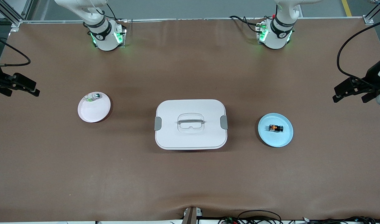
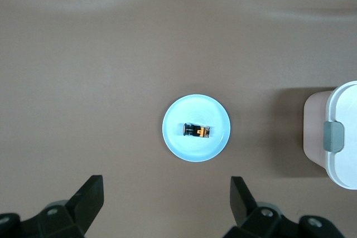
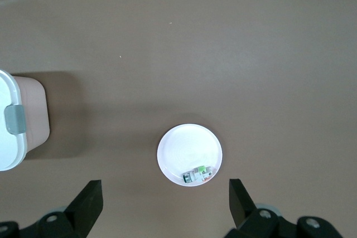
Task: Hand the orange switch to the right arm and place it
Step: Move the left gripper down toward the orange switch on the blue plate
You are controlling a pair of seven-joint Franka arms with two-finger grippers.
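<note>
The orange switch, a tiny black block with an orange face, lies on its side in the middle of a light blue plate toward the left arm's end of the table. In the left wrist view the orange switch and the blue plate are seen from well above. My left gripper hangs high in the air beside that plate, open and empty. My right gripper hangs open and empty high over the right arm's end of the table.
A white lidded box with a handle and grey clips stands mid-table between the plates. Toward the right arm's end, a pale pink plate holds a small green-white-silver part. Cables run along the table's front edge.
</note>
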